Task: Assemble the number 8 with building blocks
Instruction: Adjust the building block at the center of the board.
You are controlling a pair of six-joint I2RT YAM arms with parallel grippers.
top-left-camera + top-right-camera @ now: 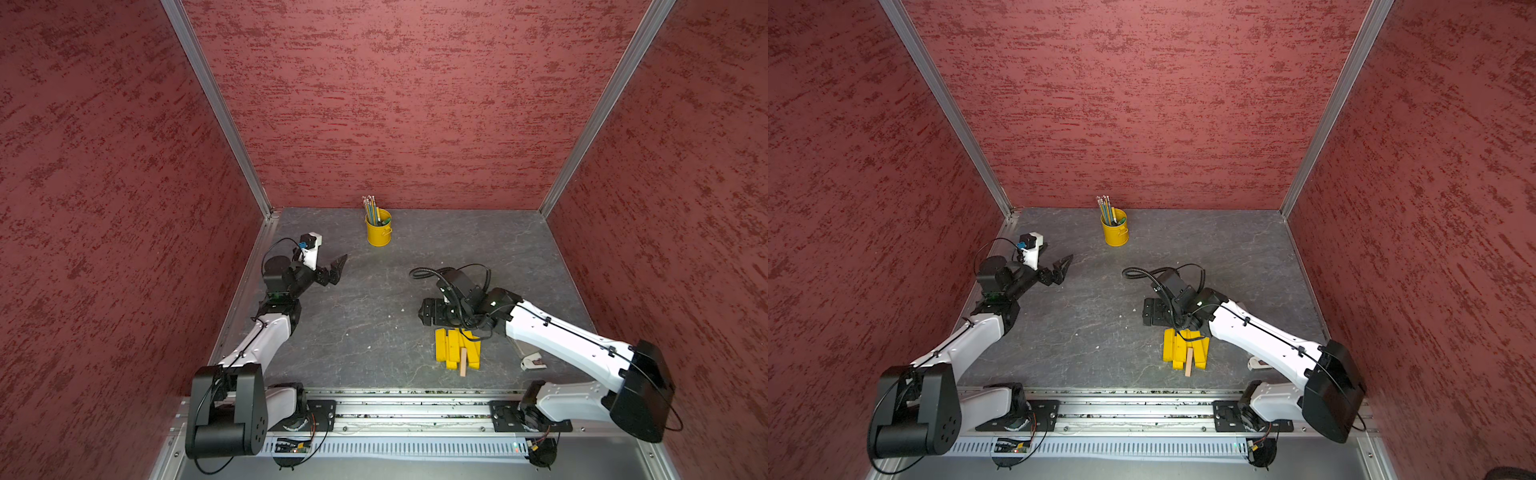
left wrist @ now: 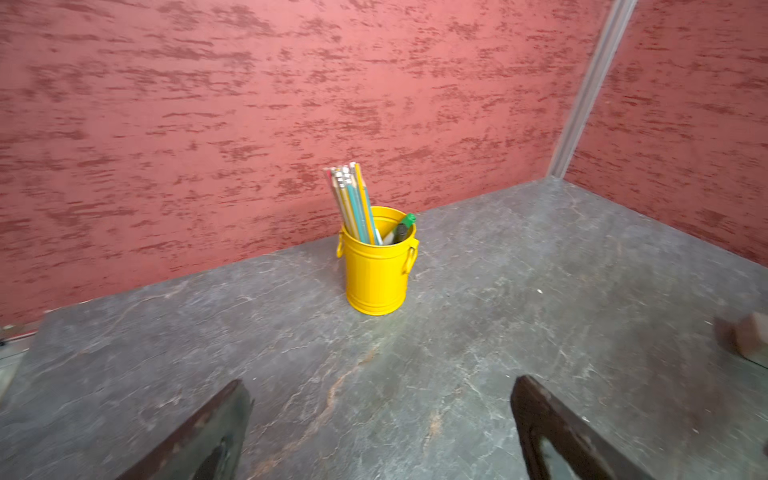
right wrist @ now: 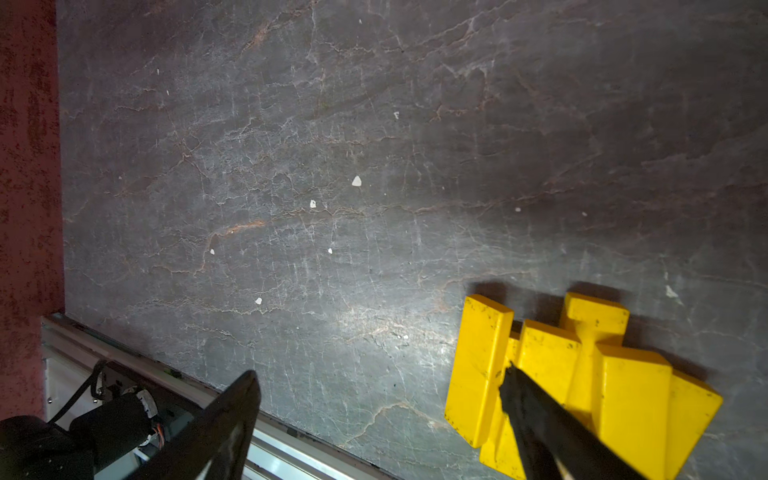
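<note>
Top and wrist views, with 12 o'clock at the back wall. The scene is being enclosed on three sides by red, rough-textured wall panels (image 1: 395,104), and the floor is being formed by a dark grey, veined stone-look tabletop (image 1: 353,332).

The white-and-black left arm is being held out toward 10 o'clock of the table. The left gripper (image 1: 338,266) (image 2: 380,382) is being kept above the surface with its jaws spread wide and only bare table between them.

The right arm is being reached in from 4 o'clock. The right gripper (image 1: 428,313) (image 3: 380,374) is being held with its jaws wide apart and nothing between them. One of its fingers (image 3: 540,415) is being seen in front of the heap in the wrist view; contact cannot be told.

The building blocks (image 1: 455,347) (image 1: 1183,347) (image 3: 582,374), flat rectangular wooden planks, are being shown as one overlapping heap at 5 o'clock of the table, just at 5 o'clock of the right gripper. The yellow ones are being leaned across each other. The plain tan plank (image 1: 463,362) (image 1: 1189,362) is lying at the heap's 6 o'clock edge.

A yellow metal bucket of pencils (image 1: 378,232) (image 2: 376,274) is standing upright at 12 o'clock, well apart from the heap.

A small pale object (image 1: 532,361) is being partly hidden by the right arm at 3 o'clock of the heap.

White chips (image 3: 356,181) are being seen scattered on the tabletop.
</note>
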